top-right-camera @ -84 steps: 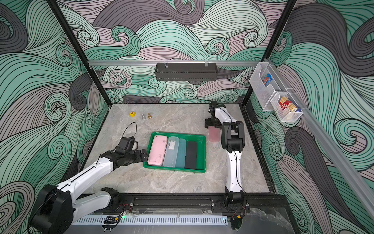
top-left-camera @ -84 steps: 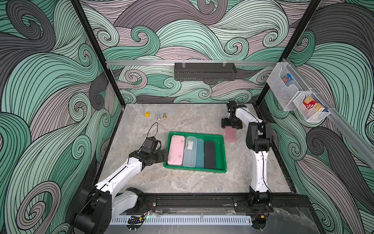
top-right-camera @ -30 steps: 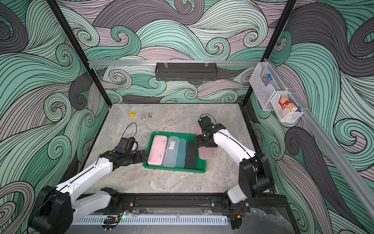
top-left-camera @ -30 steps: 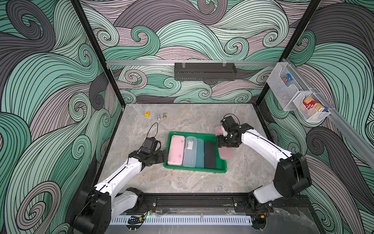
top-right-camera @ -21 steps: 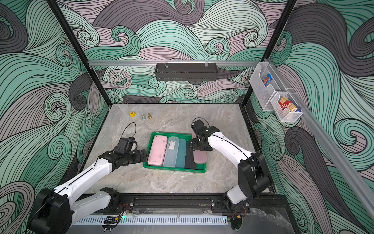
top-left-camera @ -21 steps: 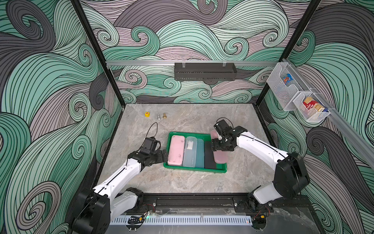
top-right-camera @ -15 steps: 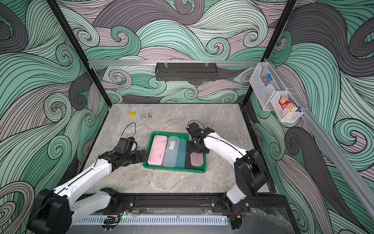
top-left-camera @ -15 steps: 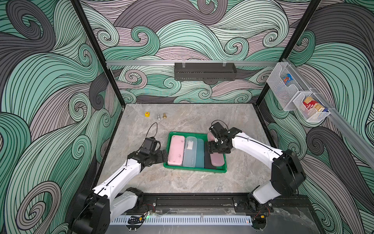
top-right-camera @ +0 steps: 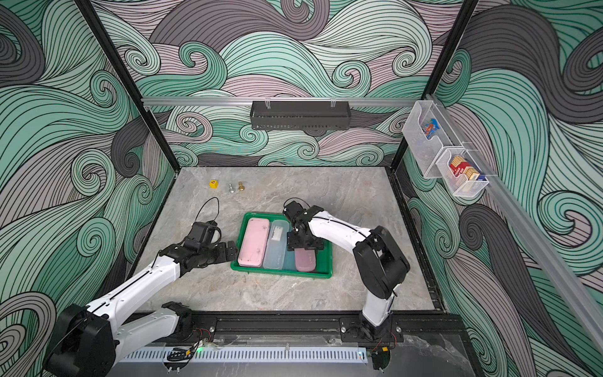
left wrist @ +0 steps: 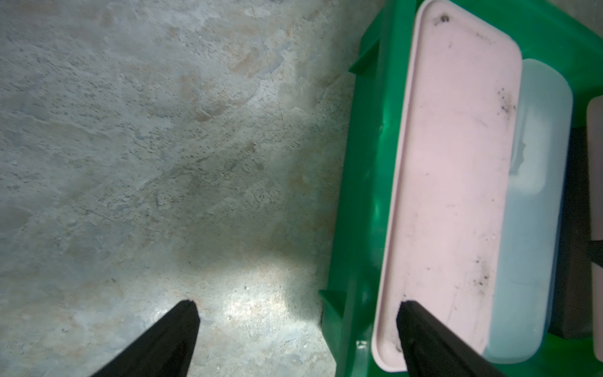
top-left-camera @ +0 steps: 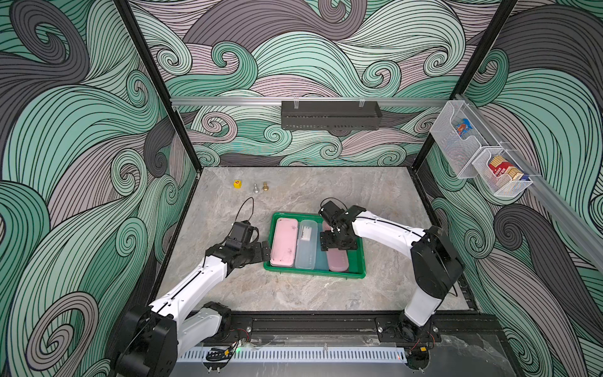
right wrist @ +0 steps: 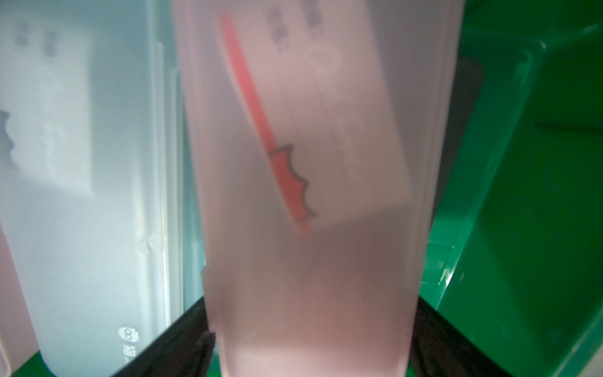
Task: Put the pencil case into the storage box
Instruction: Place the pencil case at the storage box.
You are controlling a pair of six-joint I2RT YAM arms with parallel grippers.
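Observation:
The green storage box [top-left-camera: 313,274] [top-right-camera: 280,274] sits mid-table and holds several pencil cases side by side. A translucent pink pencil case [top-left-camera: 337,259] [right wrist: 310,196] lies flat at the box's right side, on top of a black case [right wrist: 470,81]. My right gripper [top-left-camera: 338,244] [right wrist: 311,326] is low over this case, open, with one finger close along each long side. My left gripper [top-left-camera: 265,252] [left wrist: 298,305] is open and empty, straddling the box's left wall. One of its fingers is over the opaque pink case [left wrist: 456,179], the other over the table.
A frosted clear case [top-left-camera: 306,244] and a blue one [top-left-camera: 321,261] lie between the pink cases. A yellow cube [top-left-camera: 238,184] and two small metal pieces [top-left-camera: 256,188] sit far left. A black shelf [top-left-camera: 329,115] and wire baskets [top-left-camera: 479,156] hang on the walls.
My right gripper carried the translucent pink case leftward from the box's right edge, set it onto the black case and spread its jaws. The left arm stayed put.

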